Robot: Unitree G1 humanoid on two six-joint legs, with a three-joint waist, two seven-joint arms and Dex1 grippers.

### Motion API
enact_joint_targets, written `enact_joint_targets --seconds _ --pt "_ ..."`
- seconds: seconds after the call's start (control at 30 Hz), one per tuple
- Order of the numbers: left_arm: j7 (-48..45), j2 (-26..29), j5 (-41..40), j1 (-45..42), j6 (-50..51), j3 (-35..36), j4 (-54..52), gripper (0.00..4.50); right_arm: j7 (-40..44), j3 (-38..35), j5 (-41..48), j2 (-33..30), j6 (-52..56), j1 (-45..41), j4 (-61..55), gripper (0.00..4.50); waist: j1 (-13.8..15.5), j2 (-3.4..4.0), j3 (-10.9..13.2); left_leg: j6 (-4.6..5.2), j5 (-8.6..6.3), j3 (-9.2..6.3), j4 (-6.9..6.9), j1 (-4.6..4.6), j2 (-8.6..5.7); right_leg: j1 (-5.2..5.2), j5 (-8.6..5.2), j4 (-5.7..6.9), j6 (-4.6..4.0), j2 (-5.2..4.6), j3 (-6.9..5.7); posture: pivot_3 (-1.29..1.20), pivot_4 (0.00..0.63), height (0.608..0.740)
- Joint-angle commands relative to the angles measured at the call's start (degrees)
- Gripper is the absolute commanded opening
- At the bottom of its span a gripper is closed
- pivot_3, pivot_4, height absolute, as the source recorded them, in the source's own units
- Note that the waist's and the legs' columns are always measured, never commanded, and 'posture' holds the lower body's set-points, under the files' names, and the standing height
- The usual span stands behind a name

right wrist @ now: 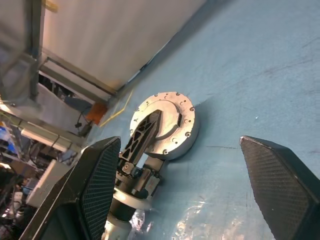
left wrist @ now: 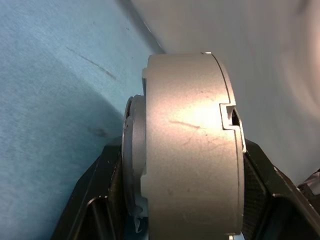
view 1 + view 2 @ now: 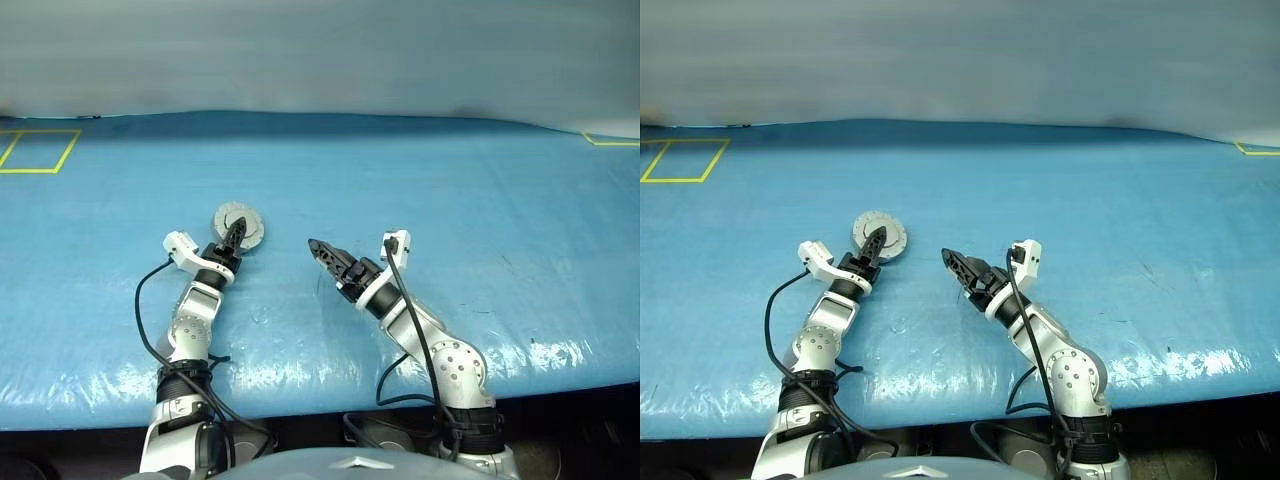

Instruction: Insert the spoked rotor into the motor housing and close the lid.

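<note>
So the motor housing (image 3: 240, 224) is tipped up on its rim on the blue table (image 3: 450, 200), a bit left of the middle and closer to the near edge than the far one. The lid (image 1: 167, 120) is on it; from the right wrist camera you can see its plain silver face with a ring of little screws round the rim. Since it's closed up, I can't tell what's inside, and there's no way to check on the spoked rotor from here.

The left gripper (image 3: 235, 236) is right on the housing. One black finger (image 1: 142, 132) lies across the face of the lid, and in the left wrist view the grey metal body (image 2: 192, 150) sits edge-on between the two black fingers (image 2: 95, 200), one on each flat side, pressed up against it. So it's pinching the closed housing front and back.

The right gripper (image 3: 322, 251) is just off to the right of the housing, not touching it, pointing towards it, tips well above the table. Its two fingers (image 1: 97, 185) are spread wide with nothing between them, just blue table showing through the gap.

There's a yellow taped rectangle (image 3: 40, 150) near the far left corner of the table, and a bit of yellow tape (image 3: 610, 141) at the far right.
</note>
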Motion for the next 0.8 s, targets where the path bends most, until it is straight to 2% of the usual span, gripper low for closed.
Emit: enact_joint_targets --seconds 0.03,0.17,0.2,0.3,0.6,0.7,0.8 --pt "1.52 0.26 0.81 -0.62 -0.43 0.26 -1.31 3.1 0.74 0.0 -2.52 -0.11 -1.81 0.27 -1.66 4.05 0.01 0.0 0.0 0.0 0.0 0.0 0.01 0.0 0.0 0.0 0.0 0.0 0.0 0.0 0.0 0.0 0.15 0.74" --pt "5.53 0.93 2.52 -0.9 -1.35 1.3 -0.22 4.34 0.72 0.27 -4.1 0.57 -1.75 0.15 -1.14 4.05 -0.08 0.0 -0.01 -0.04 0.02 0.02 -0.02 0.31 0.02 0.22 -0.07 0.07 -0.11 0.01 0.02 0.0 0.15 0.74" --pt "7.49 1.04 3.12 -1.16 -2.08 2.05 0.1 4.46 0.9 0.31 -4.23 0.81 -1.66 0.02 -1.02 4.05 -0.17 0.0 -0.01 -0.08 0.05 0.03 -0.05 0.5 0.04 0.36 -0.12 0.1 -0.21 0.03 0.03 0.0 0.15 0.74" --pt "9.6 2.55 4.57 -0.69 -2.53 2.71 -0.34 4.46 0.77 0.68 -5.06 1.38 -1.42 -0.21 -0.63 4.05 -0.7 0.0 0.0 -0.16 0.09 0.06 -0.06 0.84 0.32 0.65 -0.26 0.09 -0.26 0.19 0.02 0.0 0.15 0.74" --pt "14.03 8.26 9.39 1.9 -5.91 4.54 -2.66 4.46 1.32 1.33 -8.59 2.09 -1.67 0.04 0.56 4.05 -1.0 0.01 -0.01 -0.28 0.17 0.04 -0.19 0.89 0.47 0.58 -0.11 0.17 -0.74 0.19 0.03 0.0 0.15 0.74" --pt "6.2 10.59 9.62 5.63 -5.4 0.75 -9.55 4.46 2.52 2.14 -11.74 0.74 -3.61 0.29 -0.53 4.05 -0.94 0.0 -0.01 -0.25 0.15 0.07 -0.19 0.8 0.46 0.51 -0.1 0.15 -0.7 0.08 0.02 0.0 0.15 0.74" --pt "-4.17 14.84 13.27 10.48 -7.63 -6.44 -16.26 4.46 4.61 5.75 -18.31 -3.76 -5.84 0.55 -2.23 4.05 -0.49 -0.01 -0.01 -0.21 0.12 0.2 -0.18 0.55 0.4 0.22 -0.08 0.14 -0.67 -0.04 0.05 0.0 0.15 0.74"
